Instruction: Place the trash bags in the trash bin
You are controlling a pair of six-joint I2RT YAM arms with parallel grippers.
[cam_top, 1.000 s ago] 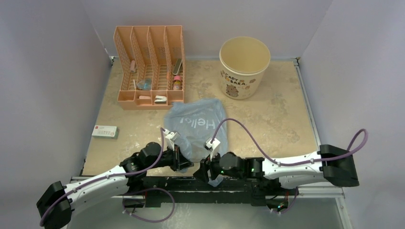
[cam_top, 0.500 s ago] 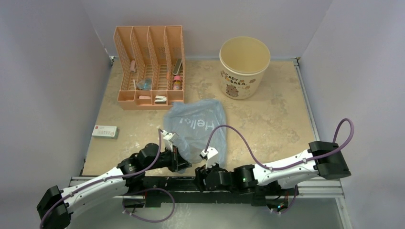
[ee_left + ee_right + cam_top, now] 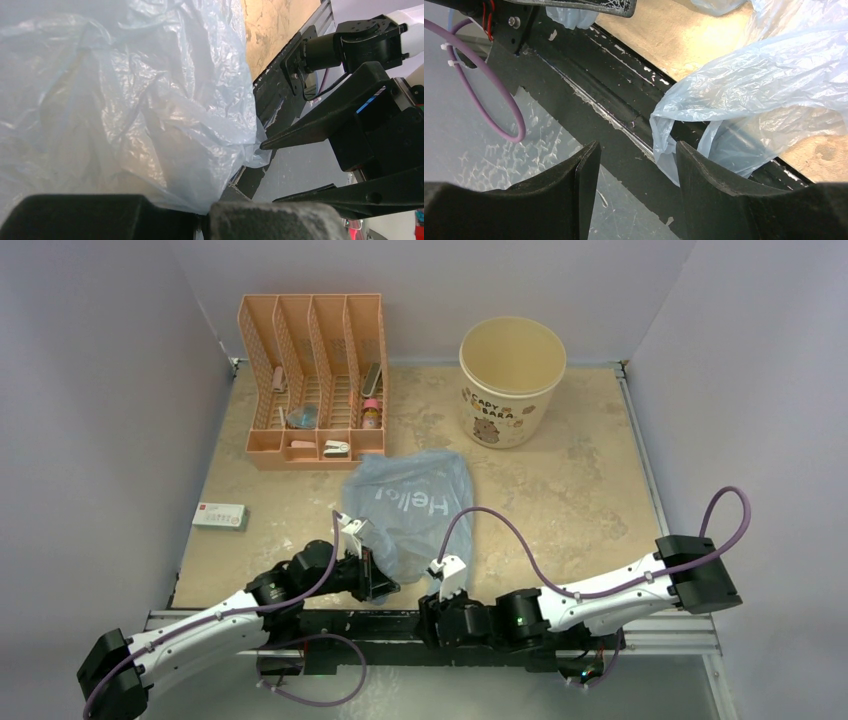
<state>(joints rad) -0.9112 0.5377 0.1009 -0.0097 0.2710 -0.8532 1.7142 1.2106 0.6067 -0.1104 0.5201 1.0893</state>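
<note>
A limp light-blue trash bag [image 3: 412,508] printed "Hello" lies flat mid-table, its near edge reaching the front rail. My left gripper [image 3: 377,580] is shut on that near edge; in the left wrist view the crinkled trash bag [image 3: 130,100] runs down into the closed left gripper [image 3: 207,216]. My right gripper [image 3: 434,618] hovers over the front rail, just right of the left one. It is open in the right wrist view, right gripper [image 3: 636,150], with a dangling bag corner [image 3: 663,142] beside one finger and nothing between the fingers. The cream trash bin [image 3: 512,368] stands upright at the back right.
An orange mesh file organizer [image 3: 312,380] with small items stands at the back left. A small white box [image 3: 220,515] lies near the left edge. The black front rail [image 3: 624,115] runs under the right gripper. Walls close in three sides.
The right arm drew back toward the near edge and shifted slightly, its jaws narrowing a little. The left gripper slid slightly back while still pinching the bag.
</note>
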